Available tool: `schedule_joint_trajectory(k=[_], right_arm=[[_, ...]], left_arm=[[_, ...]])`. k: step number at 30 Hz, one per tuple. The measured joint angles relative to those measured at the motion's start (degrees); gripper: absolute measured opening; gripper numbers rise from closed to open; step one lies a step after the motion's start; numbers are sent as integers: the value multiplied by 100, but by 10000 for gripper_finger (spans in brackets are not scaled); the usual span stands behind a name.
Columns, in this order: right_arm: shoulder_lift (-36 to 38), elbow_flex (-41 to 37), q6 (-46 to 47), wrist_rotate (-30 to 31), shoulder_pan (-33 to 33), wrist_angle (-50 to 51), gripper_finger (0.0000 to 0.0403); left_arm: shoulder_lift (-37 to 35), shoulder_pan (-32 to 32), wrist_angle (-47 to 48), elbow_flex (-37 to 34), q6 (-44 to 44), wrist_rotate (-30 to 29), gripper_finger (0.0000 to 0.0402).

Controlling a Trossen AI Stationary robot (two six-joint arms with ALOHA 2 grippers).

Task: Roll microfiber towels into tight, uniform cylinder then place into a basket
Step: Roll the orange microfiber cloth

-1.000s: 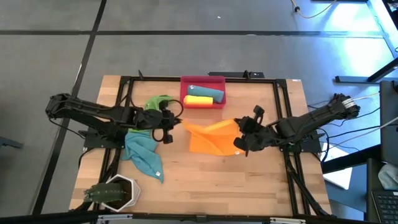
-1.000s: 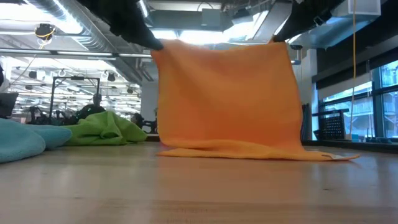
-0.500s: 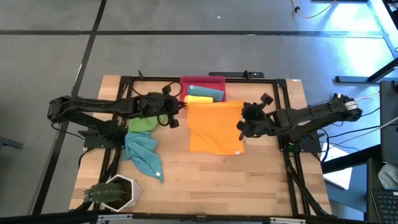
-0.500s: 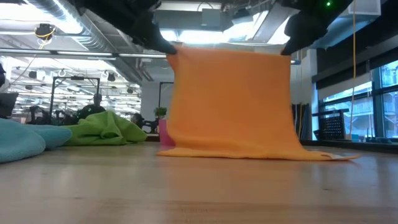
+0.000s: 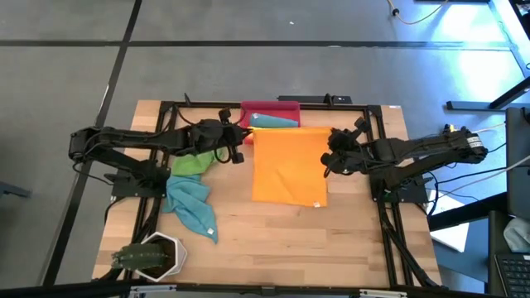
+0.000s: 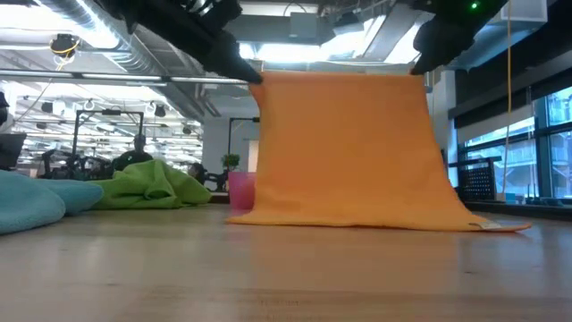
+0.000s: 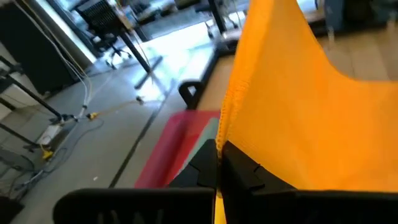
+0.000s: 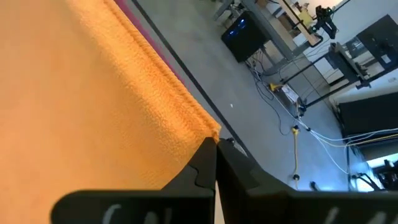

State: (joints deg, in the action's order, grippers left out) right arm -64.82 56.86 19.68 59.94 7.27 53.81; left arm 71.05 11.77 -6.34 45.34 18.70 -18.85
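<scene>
The orange towel (image 5: pixel 286 165) hangs spread between my two grippers, its near edge (image 6: pixel 375 219) lying on the table. My left gripper (image 5: pixel 247 136) is shut on its far left corner, my right gripper (image 5: pixel 329 142) on its far right corner. The red-pink basket (image 5: pixel 269 109) stands behind the towel at the table's far edge and holds a teal roll (image 5: pixel 277 121); the towel hides the near part of its inside. A green towel (image 5: pixel 189 161) and a teal towel (image 5: pixel 192 207) lie heaped at the left. My left gripper pinches the orange towel's far left corner (image 7: pixel 224 134) between its two fingers, at the hemmed edge. The corner is lifted and the cloth hangs taut below. My right gripper pinches the far right corner (image 8: pixel 208 134) between its two fingers. The top edge runs straight between both grippers.
A white hexagonal pot with a plant (image 5: pixel 153 255) stands at the near left corner. Bare wood lies in front of the orange towel and at the near right. A black frame (image 5: pixel 377 199) runs around the table top.
Both grippers have moved toward the table's far edge and the basket with the towel's corners, and farther apart. The orange towel has been spread out and drawn taut; its near edge has stayed on the table. The towel now hides the basket's yellow roll.
</scene>
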Motion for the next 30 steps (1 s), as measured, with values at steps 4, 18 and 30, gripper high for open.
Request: schedule_joint_trajectory(k=[4,18,30], right_arm=[[280,0,3,-88,-1,-71,5],[-173,0,395,-1811,582,-125,5],[59,-951,1119,-1910,938,-507,5]], left_arm=[[0,39,-334,0,-4,132,0],[0,-345,806,0,-381,645,0],[0,-790,288,-675,-471,675,0]])
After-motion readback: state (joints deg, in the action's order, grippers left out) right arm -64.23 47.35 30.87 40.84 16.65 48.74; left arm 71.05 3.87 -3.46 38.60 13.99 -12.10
